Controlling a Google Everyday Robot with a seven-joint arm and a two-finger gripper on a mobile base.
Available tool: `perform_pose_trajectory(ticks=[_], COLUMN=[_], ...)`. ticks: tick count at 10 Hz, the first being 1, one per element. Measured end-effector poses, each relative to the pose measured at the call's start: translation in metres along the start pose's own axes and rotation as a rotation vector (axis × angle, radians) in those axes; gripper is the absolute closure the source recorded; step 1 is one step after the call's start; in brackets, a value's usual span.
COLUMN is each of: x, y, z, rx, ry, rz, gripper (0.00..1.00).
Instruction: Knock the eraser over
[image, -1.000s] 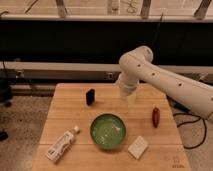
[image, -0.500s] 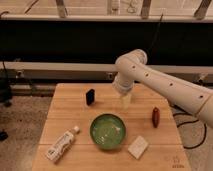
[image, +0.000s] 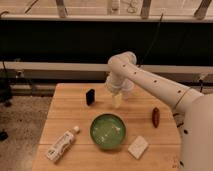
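Small matte black rectangular eraser (image: 90, 96) upright on wooden worktop (image: 65, 112), robot hand (image: 118, 99) at its 3 o'clock, apart, opening indiscernible

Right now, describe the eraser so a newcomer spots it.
On the light wooden table, look beyond the round green bowl, toward the left. The small matte black rectangular eraser sits there, left of the robot's hand. It is the only black item.

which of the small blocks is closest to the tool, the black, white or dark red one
The black eraser, upright just beside the tool mid-table; the white block and dark red object lie farther off.
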Motion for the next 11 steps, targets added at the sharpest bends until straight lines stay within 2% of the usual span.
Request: perform_pose_trajectory(ticks=[3, 5, 7, 9, 10, 11], x=[-0.008, -0.014, -0.022, -0.025, -0.029, -0.028], y=[-0.006, -0.012, -0.021, -0.031, -0.042, -0.05], z=[0.025, 0.032, 0.038, 0.041, 0.042, 0.042], rx=[-0.04, -0.05, -0.056, -0.051, -0.041, -0.031], ry=[-0.035, -0.047, -0.055, -0.06, -0.065, -0.068], rz=[-0.021, -0.037, -0.056, -0.066, -0.079, -0.083], gripper=[0.22, 0.38, 0.61, 0.79, 0.93, 0.98])
